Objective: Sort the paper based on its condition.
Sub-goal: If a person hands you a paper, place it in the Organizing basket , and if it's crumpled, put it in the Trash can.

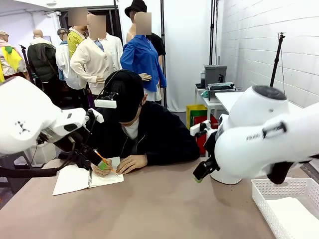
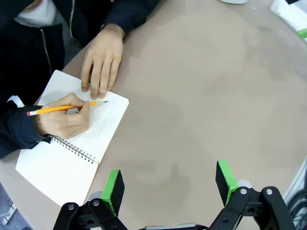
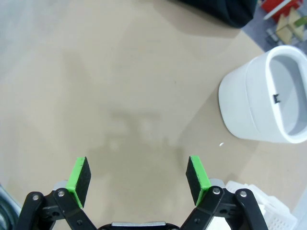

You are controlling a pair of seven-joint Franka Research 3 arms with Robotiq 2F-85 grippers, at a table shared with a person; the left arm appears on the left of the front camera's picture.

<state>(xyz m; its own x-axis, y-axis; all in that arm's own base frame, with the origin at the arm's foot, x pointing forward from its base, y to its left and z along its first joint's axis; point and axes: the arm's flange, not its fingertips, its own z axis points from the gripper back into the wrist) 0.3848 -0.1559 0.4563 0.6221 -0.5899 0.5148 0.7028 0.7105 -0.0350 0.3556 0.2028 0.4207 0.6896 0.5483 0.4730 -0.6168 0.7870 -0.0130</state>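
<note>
A spiral-bound notebook (image 1: 75, 179) (image 2: 62, 167) lies open at the table's far left, in front of a person. One hand (image 2: 64, 122) writes in it with a yellow pencil (image 2: 62, 109). The other hand (image 2: 100, 62) rests flat on the page. Loose paper is out of view, unless the white surface inside the basket (image 1: 286, 191) is a sheet; I cannot tell. My left gripper (image 2: 169, 187) (image 1: 99, 162) hangs open above the table just beside the notebook, holding nothing. My right gripper (image 3: 139, 178) (image 1: 202, 172) stands open and empty over bare table at the right.
A white slatted basket (image 3: 268, 211) sits at the near right corner. A white round container (image 3: 261, 105) (image 1: 224, 177) stands behind the right gripper. The brown table (image 1: 164, 209) spreads between the two arms.
</note>
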